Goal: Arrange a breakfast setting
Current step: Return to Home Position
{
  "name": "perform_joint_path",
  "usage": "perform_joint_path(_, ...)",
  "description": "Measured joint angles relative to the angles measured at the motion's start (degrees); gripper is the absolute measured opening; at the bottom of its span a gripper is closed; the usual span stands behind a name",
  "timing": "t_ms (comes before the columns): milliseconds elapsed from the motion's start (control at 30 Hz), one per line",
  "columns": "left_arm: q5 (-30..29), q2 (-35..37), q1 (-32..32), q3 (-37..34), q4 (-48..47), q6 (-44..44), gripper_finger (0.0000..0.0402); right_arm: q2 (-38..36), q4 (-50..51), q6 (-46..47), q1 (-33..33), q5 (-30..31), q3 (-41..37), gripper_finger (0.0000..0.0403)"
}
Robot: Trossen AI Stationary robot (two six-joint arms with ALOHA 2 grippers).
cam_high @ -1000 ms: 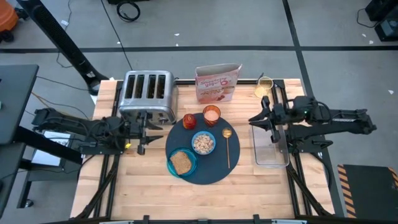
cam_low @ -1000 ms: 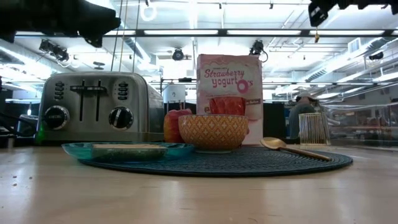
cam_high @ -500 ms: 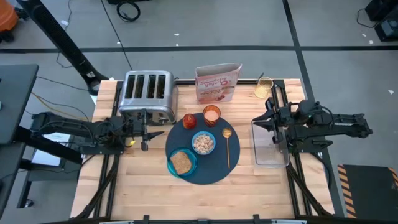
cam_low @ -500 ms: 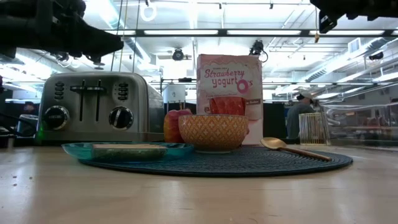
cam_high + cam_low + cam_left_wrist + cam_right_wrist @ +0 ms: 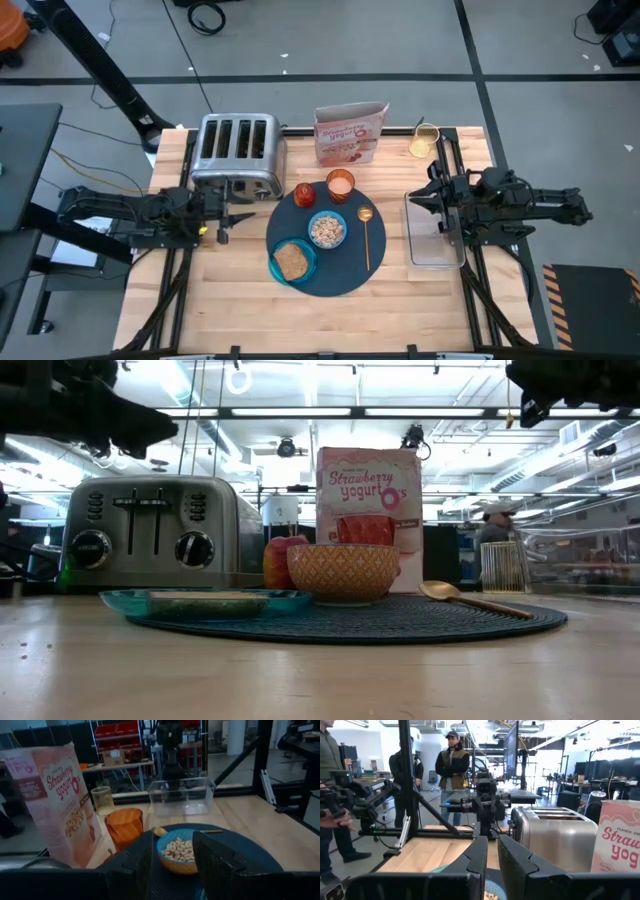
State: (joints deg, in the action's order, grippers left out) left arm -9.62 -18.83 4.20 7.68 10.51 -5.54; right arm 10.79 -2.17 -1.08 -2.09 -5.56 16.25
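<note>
The round dark slate-blue mat (image 5: 345, 272) lies mid-table. On it stand the blue bowl (image 5: 327, 230) holding cereal, the teal plate (image 5: 276, 266) with the toast slice (image 5: 291, 261) lying flat on it, the red fruit (image 5: 304, 194), the amber cup (image 5: 340, 184) and the gold spoon (image 5: 366, 236). My left gripper (image 5: 238, 214) hangs open and empty left of the mat, in front of the toaster; its fingers frame the bowl (image 5: 179, 854) in the left wrist view. My right gripper (image 5: 418, 196) hangs empty right of the mat above the clear box, its fingers all but together (image 5: 492, 855).
A steel toaster (image 5: 237, 155) stands at the far left, a cereal box (image 5: 350, 135) behind the mat, a ribbed glass (image 5: 425, 140) far right. A clear plastic box (image 5: 435, 240) sits right of the mat. People stand beyond the table (image 5: 451, 765).
My left gripper has drawn back a little toward the table's left edge, and my right gripper a little toward the right edge. Nothing on the mat has moved.
</note>
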Motion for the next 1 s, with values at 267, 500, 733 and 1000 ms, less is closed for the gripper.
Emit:
perform_joint_path(267,0.3,4.7,1.3,-1.2,-3.0,-1.2,0.0146,-3.6,0.1,1.4,0.0,1.4,-2.2,0.0054)
perform_joint_path(500,-0.6,8.7,1.3,-4.8,-1.5,-0.8,0.0146,-9.0,0.2,2.2,0.0,1.5,-3.9,0.0055)
perform_joint_path(733,-0.5,12.3,1.4,-4.8,-5.6,-1.2,0.0146,-10.7,4.6,4.3,0.0,0.8,-4.8,0.0055)
perform_joint_path(1000,-0.2,16.4,2.4,-6.5,-7.2,-1.2,0.0146,-10.7,6.7,4.2,0.0,0.7,-4.8,0.0055)
